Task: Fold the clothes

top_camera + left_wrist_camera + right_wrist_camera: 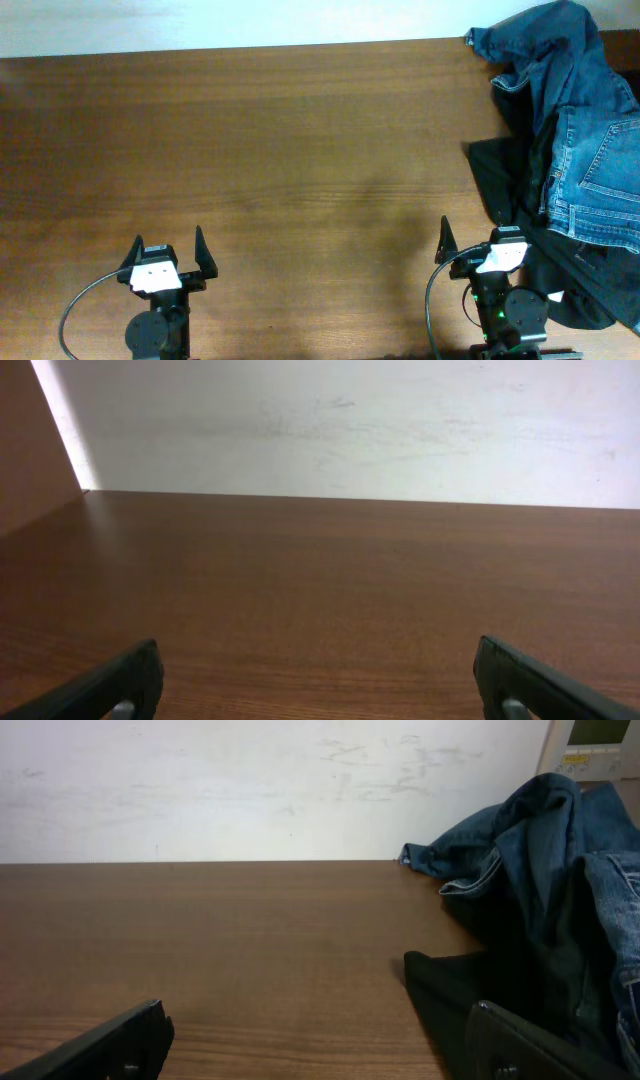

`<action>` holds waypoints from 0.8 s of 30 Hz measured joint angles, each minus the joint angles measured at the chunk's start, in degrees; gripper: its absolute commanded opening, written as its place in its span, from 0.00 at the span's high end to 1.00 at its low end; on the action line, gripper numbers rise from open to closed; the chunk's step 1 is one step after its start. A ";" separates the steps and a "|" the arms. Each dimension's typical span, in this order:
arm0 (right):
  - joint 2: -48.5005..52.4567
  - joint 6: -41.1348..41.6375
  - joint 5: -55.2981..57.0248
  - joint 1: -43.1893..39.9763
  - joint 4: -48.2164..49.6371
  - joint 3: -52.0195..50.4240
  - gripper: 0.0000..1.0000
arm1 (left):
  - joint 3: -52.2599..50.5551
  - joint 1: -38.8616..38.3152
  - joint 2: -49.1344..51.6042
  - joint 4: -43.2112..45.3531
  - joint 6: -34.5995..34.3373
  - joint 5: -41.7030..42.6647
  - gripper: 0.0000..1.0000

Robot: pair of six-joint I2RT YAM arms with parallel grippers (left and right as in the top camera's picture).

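Overhead, I see my left gripper [168, 240] near the front edge of the table [300, 140], its jaws spread wide with nothing between them. The left wrist view confirms it: both fingers [115, 685] sit at the lower corners of the frame, with only bare brown wood between them and a pale wall [350, 420] beyond.

My right gripper [478, 236] is just as wide apart and holds nothing. In the right wrist view its outer finger [525, 1045] stands in front of the black garment [450, 990]; I cannot tell whether it touches the cloth.

The clothes lie in a crumpled heap at the right side of the table. The black garment [505, 180] is spread underneath, reaching down beside the right arm, and the blue denim jeans [590, 150] are bunched on top, running up to the far edge.
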 measured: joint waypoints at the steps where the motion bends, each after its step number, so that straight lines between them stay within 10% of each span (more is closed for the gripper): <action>1: 0.00 -0.02 -0.04 -0.59 0.00 0.00 0.01 | 0.00 0.00 0.00 0.00 0.00 0.00 0.01; 24: 0.00 0.00 0.00 -5.84 0.00 0.00 0.01 | 0.00 0.00 0.00 0.00 0.00 -0.02 0.01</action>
